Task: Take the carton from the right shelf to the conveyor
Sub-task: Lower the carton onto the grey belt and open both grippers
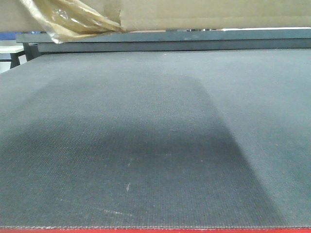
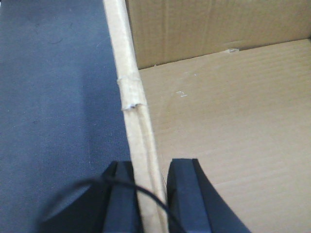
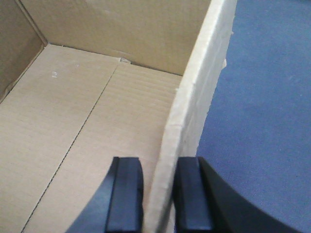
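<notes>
Grey woven conveyor belt (image 1: 155, 145) spreads below me. My left end effector (image 2: 151, 199) is clamped on the carton (image 2: 233, 121) by its left wall and my right end effector (image 3: 158, 194) by its right wall, both at 6 o'clock. In the front view the carton hangs at 12 o'clock over the belt. The pickup looks done; lowering and release remain.

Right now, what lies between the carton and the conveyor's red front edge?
Nothing but bare belt: in the front-facing view the conveyor runs empty from the carton down to its red edge, crossed only by a dark shadow.
</notes>
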`<act>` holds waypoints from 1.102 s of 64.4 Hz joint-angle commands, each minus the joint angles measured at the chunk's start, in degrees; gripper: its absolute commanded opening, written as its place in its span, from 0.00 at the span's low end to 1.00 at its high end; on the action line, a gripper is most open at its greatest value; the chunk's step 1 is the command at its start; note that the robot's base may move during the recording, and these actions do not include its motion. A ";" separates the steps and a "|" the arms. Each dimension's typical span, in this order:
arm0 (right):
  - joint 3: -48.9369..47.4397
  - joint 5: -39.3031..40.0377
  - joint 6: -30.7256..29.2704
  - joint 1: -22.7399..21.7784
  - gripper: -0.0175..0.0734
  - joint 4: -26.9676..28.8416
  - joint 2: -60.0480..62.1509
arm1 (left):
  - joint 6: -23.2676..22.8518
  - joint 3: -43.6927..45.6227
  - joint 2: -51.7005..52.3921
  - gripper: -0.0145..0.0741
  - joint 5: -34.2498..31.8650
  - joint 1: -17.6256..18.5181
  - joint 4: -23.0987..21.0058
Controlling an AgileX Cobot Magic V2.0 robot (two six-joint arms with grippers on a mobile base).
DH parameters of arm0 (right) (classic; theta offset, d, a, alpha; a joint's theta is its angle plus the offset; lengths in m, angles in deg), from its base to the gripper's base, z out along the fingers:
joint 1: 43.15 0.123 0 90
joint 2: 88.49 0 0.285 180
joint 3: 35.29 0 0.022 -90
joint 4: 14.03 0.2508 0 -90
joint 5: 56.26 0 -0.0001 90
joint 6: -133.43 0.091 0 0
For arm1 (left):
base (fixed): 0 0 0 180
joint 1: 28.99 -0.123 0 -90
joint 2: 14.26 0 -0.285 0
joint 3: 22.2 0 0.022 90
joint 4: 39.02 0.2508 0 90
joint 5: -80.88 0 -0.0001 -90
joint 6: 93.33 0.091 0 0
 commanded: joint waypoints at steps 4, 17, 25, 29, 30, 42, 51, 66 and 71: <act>-0.48 0.86 -2.45 0.04 0.12 0.65 1.28 | 0.90 0.41 0.27 0.15 -0.83 -0.32 6.10; -0.48 0.86 -2.45 0.04 0.12 0.65 1.28 | 0.90 0.41 0.27 0.15 -0.83 -0.32 6.10; -0.48 0.86 -2.45 0.04 0.12 0.65 1.28 | 0.90 0.41 0.27 0.15 -0.83 -0.32 6.10; -0.48 0.86 -2.45 0.04 0.12 0.65 1.28 | 0.90 0.41 0.27 0.15 -0.83 -0.32 6.10; -0.48 0.86 -2.45 0.04 0.12 0.65 1.28 | 0.90 0.41 0.27 0.15 -0.83 -0.32 6.10; -0.48 1.17 -2.45 0.04 0.12 0.65 1.28 | 0.90 0.41 0.27 0.15 -0.93 -0.32 6.10; -0.48 2.42 -2.45 0.04 0.12 0.65 1.28 | 0.90 0.41 0.27 0.15 -0.93 -0.32 6.10; -0.48 3.84 -2.45 0.04 0.12 2.11 1.38 | 0.90 0.41 0.04 0.15 -1.90 -0.32 4.96; -0.48 3.85 -2.45 0.04 0.12 2.00 0.82 | 0.90 0.41 -0.93 0.15 -2.85 -0.32 3.01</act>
